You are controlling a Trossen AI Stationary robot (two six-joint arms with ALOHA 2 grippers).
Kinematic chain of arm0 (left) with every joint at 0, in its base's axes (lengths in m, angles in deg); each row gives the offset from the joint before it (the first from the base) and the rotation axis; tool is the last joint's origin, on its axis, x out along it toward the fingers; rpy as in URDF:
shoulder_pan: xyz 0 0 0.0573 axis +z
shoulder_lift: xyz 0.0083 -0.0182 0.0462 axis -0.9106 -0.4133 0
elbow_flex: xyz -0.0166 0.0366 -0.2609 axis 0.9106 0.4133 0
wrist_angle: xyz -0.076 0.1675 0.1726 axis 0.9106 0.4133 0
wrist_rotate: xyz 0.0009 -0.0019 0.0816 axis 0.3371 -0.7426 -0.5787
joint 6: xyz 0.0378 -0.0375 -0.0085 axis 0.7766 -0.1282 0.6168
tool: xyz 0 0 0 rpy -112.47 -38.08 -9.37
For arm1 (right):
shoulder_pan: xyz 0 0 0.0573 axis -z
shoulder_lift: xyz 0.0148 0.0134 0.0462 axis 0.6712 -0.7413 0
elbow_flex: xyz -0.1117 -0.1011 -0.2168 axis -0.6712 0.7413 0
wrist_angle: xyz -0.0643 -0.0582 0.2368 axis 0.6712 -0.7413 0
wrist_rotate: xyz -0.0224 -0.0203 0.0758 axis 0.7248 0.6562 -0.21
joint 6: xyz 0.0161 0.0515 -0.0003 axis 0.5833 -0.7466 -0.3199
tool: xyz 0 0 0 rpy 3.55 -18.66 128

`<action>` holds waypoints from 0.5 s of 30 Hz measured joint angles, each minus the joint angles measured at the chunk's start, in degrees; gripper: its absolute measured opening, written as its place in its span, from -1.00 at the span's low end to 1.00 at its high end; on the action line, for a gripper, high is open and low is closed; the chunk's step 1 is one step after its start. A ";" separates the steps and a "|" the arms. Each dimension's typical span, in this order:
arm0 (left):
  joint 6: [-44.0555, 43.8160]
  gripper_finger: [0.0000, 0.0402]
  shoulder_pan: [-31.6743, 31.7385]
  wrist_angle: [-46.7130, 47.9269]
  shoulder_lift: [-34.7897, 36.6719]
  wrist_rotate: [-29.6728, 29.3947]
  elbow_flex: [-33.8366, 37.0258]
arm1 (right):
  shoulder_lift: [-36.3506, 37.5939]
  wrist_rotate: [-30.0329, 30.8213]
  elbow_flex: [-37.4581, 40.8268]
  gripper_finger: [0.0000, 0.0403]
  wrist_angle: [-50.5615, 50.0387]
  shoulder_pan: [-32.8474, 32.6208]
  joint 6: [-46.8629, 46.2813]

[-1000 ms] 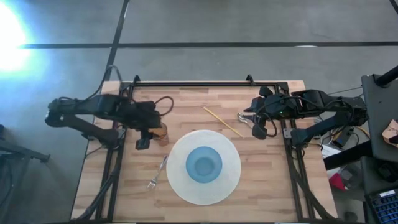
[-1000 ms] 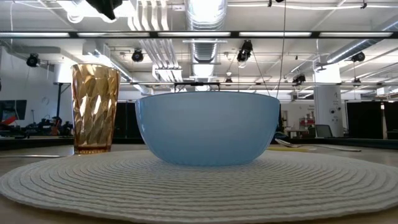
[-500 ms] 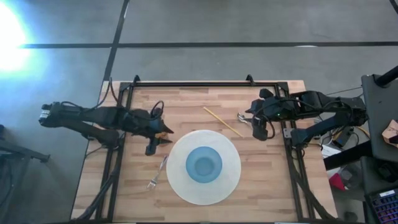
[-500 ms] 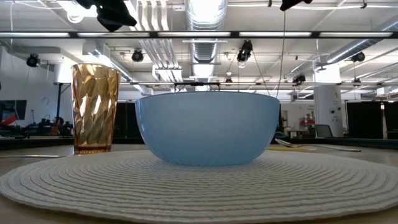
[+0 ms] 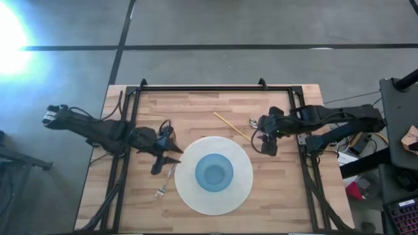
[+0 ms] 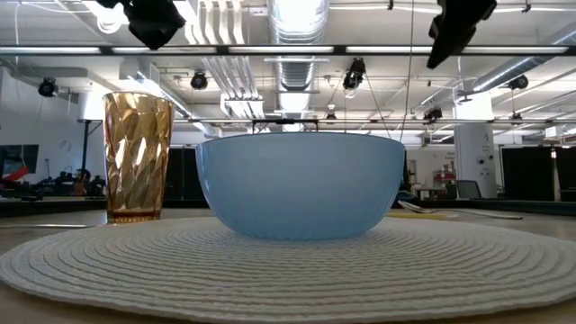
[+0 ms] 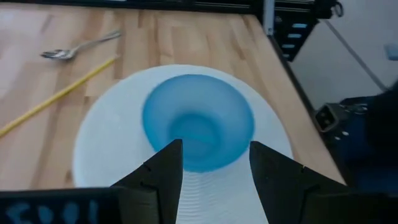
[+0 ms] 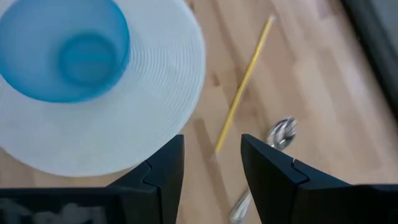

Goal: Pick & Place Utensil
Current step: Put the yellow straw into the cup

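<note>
A metal fork (image 5: pixel 165 181) lies flat on the wood, left of the round white placemat (image 5: pixel 243 194), which carries a blue bowl (image 5: pixel 214 173). A spoon (image 8: pixel 281 133) and a yellow chopstick (image 5: pixel 233 127) lie on the wood beyond the mat's far right. My left gripper (image 7: pixel 214 180) hangs open above the table over the fork's handle end, aimed across the bowl (image 7: pixel 198 121). My right gripper (image 8: pixel 211 171) hangs open above the wood between chopstick (image 8: pixel 244 84) and spoon. In the low view an amber cup (image 6: pixel 137 157) stands left of the bowl (image 6: pixel 301 184); the left arm hides it from above.
Black frame rails (image 5: pixel 202 87) run along the table's far edge and down both sides. In the low view both grippers show only at the top, the left one (image 6: pixel 153 18) above the cup and the right one (image 6: pixel 459 27) to the right. Bare wood (image 5: pixel 196 111) lies beyond the mat.
Both grippers have come down. My left gripper has swung from beside the cup toward the table's near edge and the placemat, tipping up closer to level, and its arm now covers the cup from above. My right gripper has sunk toward the spoon and chopstick.
</note>
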 joint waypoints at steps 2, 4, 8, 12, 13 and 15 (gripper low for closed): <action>-0.27 -0.12 -1.19 -0.02 0.00 0.83 -0.02 | 0.00 -1.25 2.03 -0.24 1.53 0.22 -1.51; -0.35 -0.12 -2.43 0.00 0.00 0.89 -0.02 | -0.01 -2.47 4.14 -0.23 3.28 0.76 -3.45; 0.00 -0.12 -4.15 0.05 0.00 0.91 -0.02 | -0.44 -4.12 7.78 -0.22 7.40 2.94 -7.84; 0.02 -0.12 -4.78 0.13 -0.10 0.90 -0.02 | -0.79 -4.81 10.78 -0.22 11.49 6.15 -12.82; 0.04 -0.12 -4.79 0.15 -0.17 0.90 -0.02 | -0.79 -4.83 11.46 -0.22 12.62 7.02 -14.15; 0.23 -0.12 -4.80 0.33 -0.29 0.90 -0.02 | -0.79 -4.76 12.43 -0.20 14.51 8.92 -16.28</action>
